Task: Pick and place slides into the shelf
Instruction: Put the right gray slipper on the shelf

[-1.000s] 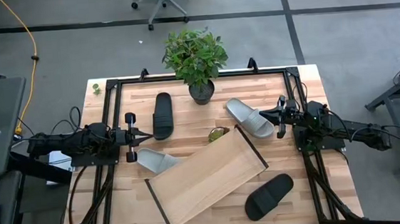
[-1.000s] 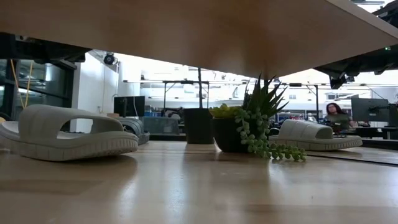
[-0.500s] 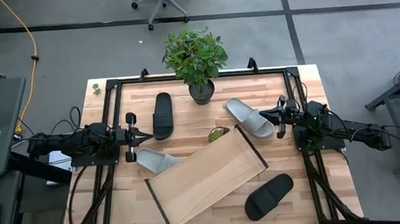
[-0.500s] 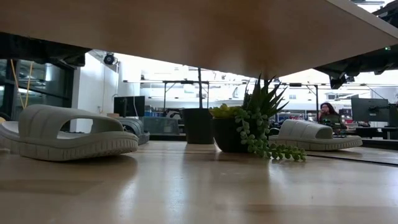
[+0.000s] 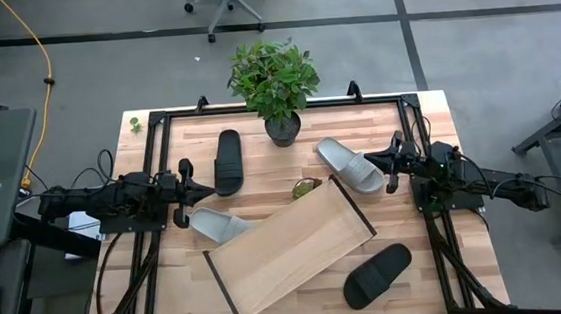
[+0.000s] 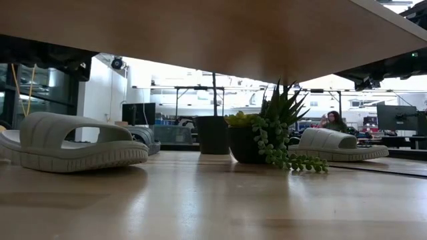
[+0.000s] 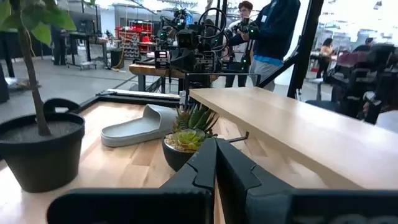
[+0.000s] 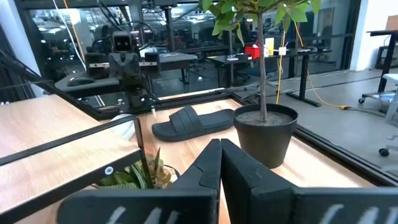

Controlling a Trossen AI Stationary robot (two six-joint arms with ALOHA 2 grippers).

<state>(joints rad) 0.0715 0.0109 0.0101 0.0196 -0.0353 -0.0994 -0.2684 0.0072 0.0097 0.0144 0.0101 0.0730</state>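
Shelf point(image 5: 293, 248) lay empty and askew mid-worktop point(image 5: 439, 265); grey slides point(image 5: 351, 163) point(image 5: 214, 224) at its 1 and 9 o'clock, black slides point(image 5: 228, 161) point(image 5: 378, 275) at 11 and 5. Both pincers point(image 5: 200, 190) point(image 5: 384, 164) stood closed, gripping nothing.

In the high view, one light grey slide point(image 5: 216, 224) is partly hidden under the shelf point(image 5: 290, 248) corner. In the low view, the shelf's underside blocks everything above, and the far person point(image 6: 332, 120) is blurred.

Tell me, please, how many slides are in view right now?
4: black slide by the left gripper, grey slide under the shelf, grey slide by the right gripper, black slide nearest the front.
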